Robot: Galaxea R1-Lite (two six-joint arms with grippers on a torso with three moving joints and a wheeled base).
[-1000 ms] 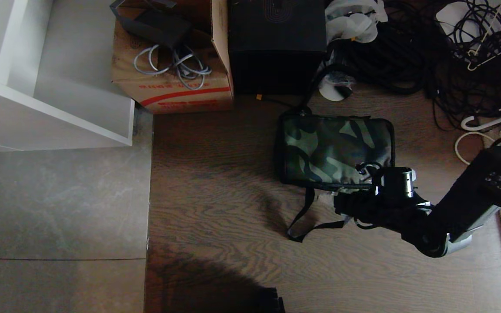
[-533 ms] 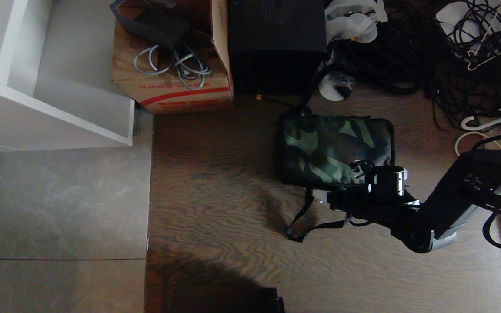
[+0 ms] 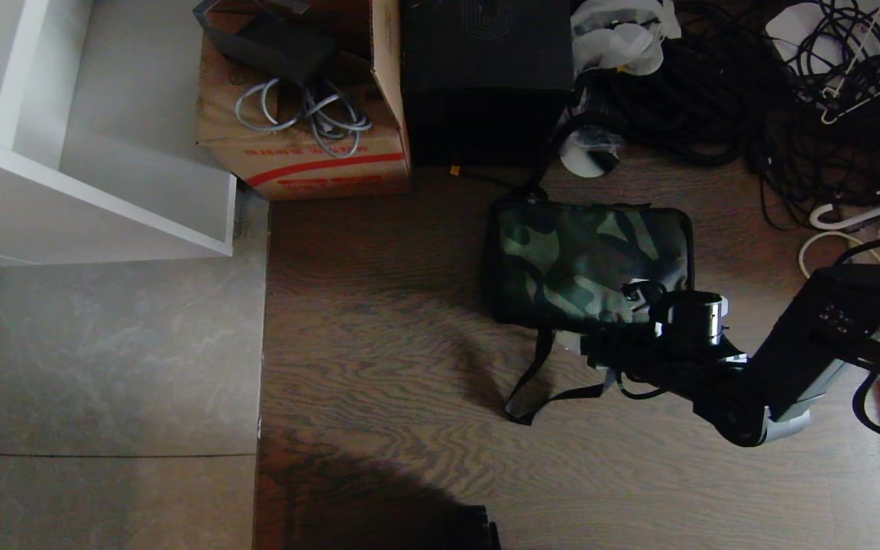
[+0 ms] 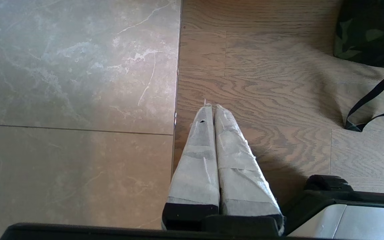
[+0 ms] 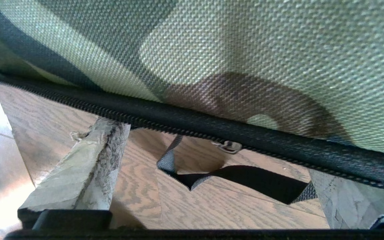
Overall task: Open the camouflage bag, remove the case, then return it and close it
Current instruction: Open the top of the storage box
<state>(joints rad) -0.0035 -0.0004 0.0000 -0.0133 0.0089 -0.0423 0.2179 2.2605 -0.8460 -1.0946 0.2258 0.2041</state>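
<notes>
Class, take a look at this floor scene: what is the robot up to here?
The right gripper is open at the near edge of the camouflage bag, which lies flat on the wooden floor. Its fingers straddle the black zipper, which looks shut along the stretch in view; nothing is held. The case is not visible. The left gripper is shut, away from the bag.

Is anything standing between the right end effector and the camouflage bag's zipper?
Nothing visible. The right end effector is open at the camouflage bag near edge, fingers either side of the metal slider. Only the shoulder strap lies on the floor below.
</notes>
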